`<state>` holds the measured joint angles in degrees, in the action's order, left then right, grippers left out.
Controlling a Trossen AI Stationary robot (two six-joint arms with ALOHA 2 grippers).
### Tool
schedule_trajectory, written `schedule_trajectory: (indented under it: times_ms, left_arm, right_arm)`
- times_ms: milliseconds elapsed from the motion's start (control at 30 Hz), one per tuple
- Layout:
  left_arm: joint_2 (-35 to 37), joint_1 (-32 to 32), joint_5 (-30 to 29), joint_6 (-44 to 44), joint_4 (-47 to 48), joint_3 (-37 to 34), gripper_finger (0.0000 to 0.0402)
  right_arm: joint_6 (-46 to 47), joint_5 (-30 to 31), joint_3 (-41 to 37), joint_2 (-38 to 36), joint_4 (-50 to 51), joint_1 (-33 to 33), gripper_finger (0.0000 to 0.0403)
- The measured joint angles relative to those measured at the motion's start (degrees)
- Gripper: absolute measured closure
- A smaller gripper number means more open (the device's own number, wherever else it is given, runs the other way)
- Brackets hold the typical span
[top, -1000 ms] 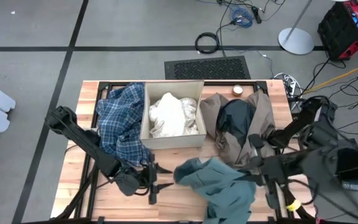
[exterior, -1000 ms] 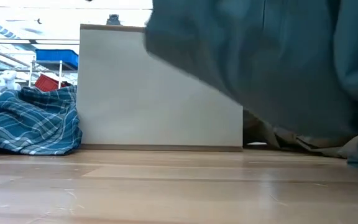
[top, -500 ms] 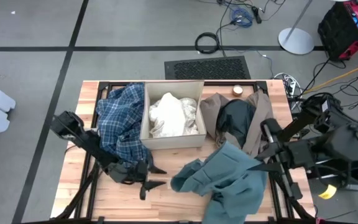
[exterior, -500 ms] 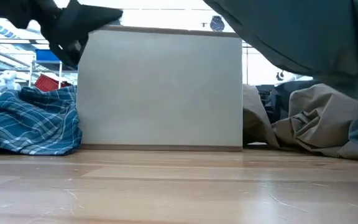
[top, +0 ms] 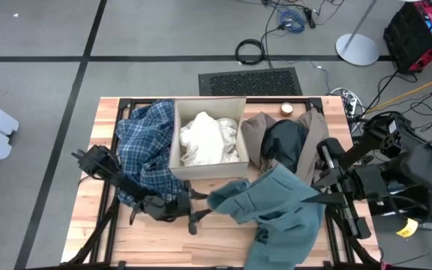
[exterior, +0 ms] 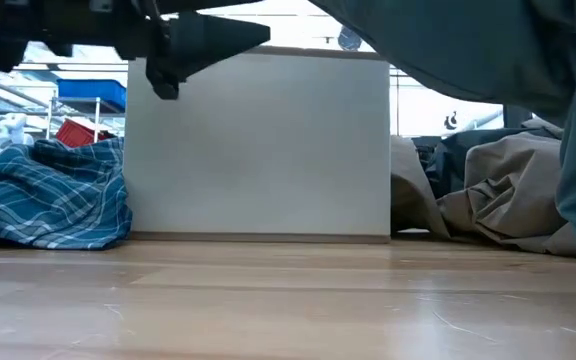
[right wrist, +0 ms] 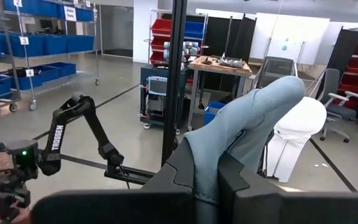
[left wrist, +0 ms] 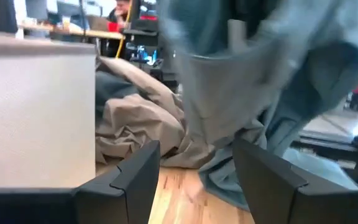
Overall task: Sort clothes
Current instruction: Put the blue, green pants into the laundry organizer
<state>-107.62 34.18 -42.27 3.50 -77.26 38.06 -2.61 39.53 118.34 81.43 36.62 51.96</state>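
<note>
Right end effector point(right wrist: 207, 177): clamped on a fold of the teal-green piece point(top: 280, 206); I read it as lifted off the surface point(top: 88, 232) at the front right, with the fabric rising between the fingers in the right wrist view.
Left end effector point(top: 196, 211): fingers spread, holding nothing; I see it low over the front of the surface, just beside the hanging left edge of the teal-green piece, pointed toward it.
Teal-green piece: held up by the right arm, draped down to the front edge, its lower part trailing on the wood.
Blue-white plaid shirt point(top: 145, 150): heaped on the left of the cardboard box point(top: 207, 173), touching its wall.
White pieces point(top: 210, 139): inside the box.
Taupe-brown piece point(top: 310, 146): piled right of the box, with the dark black-green piece point(top: 282, 142) lying on it.
Step in hand: I judge the teal-green piece is being carried for sorting, with the left arm coming in for a second hold.
Next move: I would need the left fingers closed on the free edge before any spreading or placing; the target pile I cannot tell.
</note>
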Motion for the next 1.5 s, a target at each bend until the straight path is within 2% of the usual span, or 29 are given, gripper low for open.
schedule_trajectory:
  times_ms: [67, 167, 233, 467, 667, 900, 1000, 1133, 1233, 1367, 1500]
  left_arm:
    - [0.0, -1.7, 4.3, 2.2, 0.9, 0.0, 0.0190]
    - [0.0, -4.0, 13.7, 6.2, 2.9, 0.0, 0.0190]
    - [0.0, -4.9, 17.2, 6.9, 2.9, 0.0, 0.0190]
    - [0.0, -6.2, 24.4, 4.6, 2.1, 1.3, 0.0190]
    - [0.0, -6.3, 27.2, -2.0, 7.3, 7.3, 0.0190]
    - [0.0, -7.3, 27.2, -6.4, 9.5, 12.6, 0.0201]
    - [0.4, -7.1, 27.0, -8.7, 9.5, 13.3, 0.0255]
    - [3.4, -6.5, 25.6, -10.1, 9.4, 13.5, 0.0375]
    - [7.3, -4.8, 24.6, -15.3, 9.5, 13.5, 0.0387]
    - [16.2, -0.9, 18.8, -25.5, 10.1, 13.5, 0.0394]
    - [26.0, 2.2, 7.4, -33.6, 12.6, 13.5, 0.0394]
  right_arm:
    - [0.0, 0.0, 0.0, 0.0, 0.0, 0.0, 0.0395]
    - [0.0, 0.0, 0.0, 0.0, 0.0, 0.0, 0.0395]
    - [-0.1, 0.0, 0.0, 0.0, 0.0, 0.0, 0.0395]
    - [-1.0, -0.1, 0.0, 0.0, 0.0, 0.0, 0.0395]
    - [-1.5, -0.1, 0.0, 0.0, 0.0, -0.3, 0.0395]
    - [-1.2, -0.1, 0.0, 0.0, 0.0, -0.3, 0.0394]
    - [-1.2, 0.0, 0.0, 0.0, -0.4, -0.3, 0.0394]
    - [-1.1, -0.1, 0.0, 0.0, -0.5, -0.3, 0.0394]
    - [-1.2, 0.0, 0.0, 0.0, -0.5, -0.3, 0.0394]
    - [-2.9, 3.5, 0.0, 0.0, -0.3, -0.3, 0.0394]
    - [-6.2, 11.2, 0.0, -1.1, 0.5, -0.5, 0.0394]
